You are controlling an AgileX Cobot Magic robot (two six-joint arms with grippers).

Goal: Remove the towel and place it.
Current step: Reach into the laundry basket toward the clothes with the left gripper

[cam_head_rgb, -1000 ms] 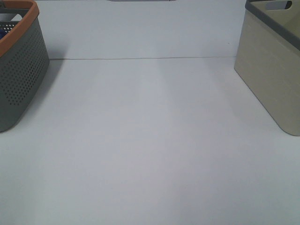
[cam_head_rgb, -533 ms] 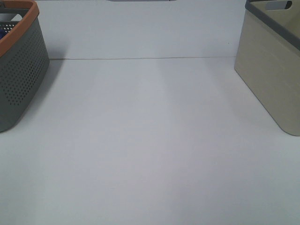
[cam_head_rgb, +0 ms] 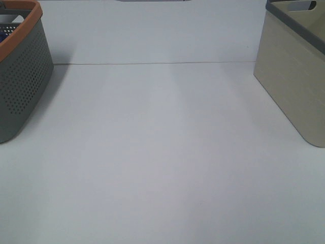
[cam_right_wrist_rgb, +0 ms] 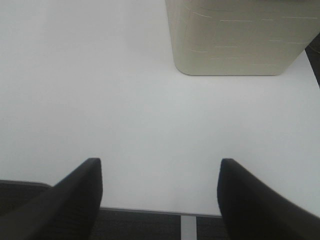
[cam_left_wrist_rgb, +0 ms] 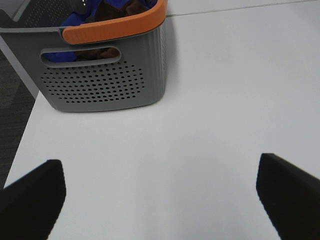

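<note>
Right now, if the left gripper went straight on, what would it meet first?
Probably the grey basket, its near corner roughly ahead of the open fingers; only bare table lies between. Depth is unclear.

Left: a grey perforated basket [cam_head_rgb: 23, 76] with an orange rim blocked the table's far corner.
Right: a tall beige basket [cam_head_rgb: 292, 86] blocked that side.
Middle: bare white table [cam_head_rgb: 162, 152] ran wide between them.

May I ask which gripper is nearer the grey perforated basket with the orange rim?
Left: the left gripper faces the grey basket; the right gripper faces the beige plastic basket opposite.
</note>
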